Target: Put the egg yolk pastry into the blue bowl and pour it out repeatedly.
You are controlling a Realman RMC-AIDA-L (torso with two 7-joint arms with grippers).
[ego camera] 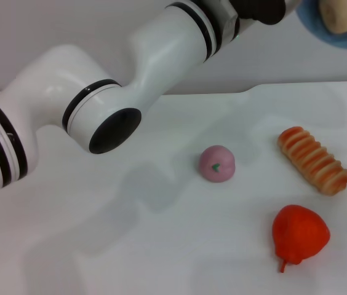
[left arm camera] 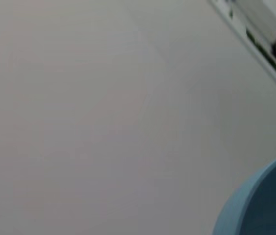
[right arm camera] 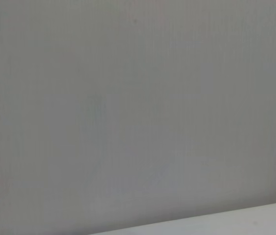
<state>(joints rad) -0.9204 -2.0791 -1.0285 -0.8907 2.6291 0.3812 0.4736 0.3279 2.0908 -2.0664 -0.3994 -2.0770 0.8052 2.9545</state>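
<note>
My left arm (ego camera: 161, 67) has the blue bowl (ego camera: 339, 34) raised at the far right, egg yolk pastry (ego camera: 341, 15) inside — loaded, pour seemingly still ahead; claw state I can't tell.

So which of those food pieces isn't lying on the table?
The egg yolk pastry, the pale beige lump. It sits in the blue bowl, raised at the top right; the pink bun, striped bread and red fruit lie on the table.
</note>
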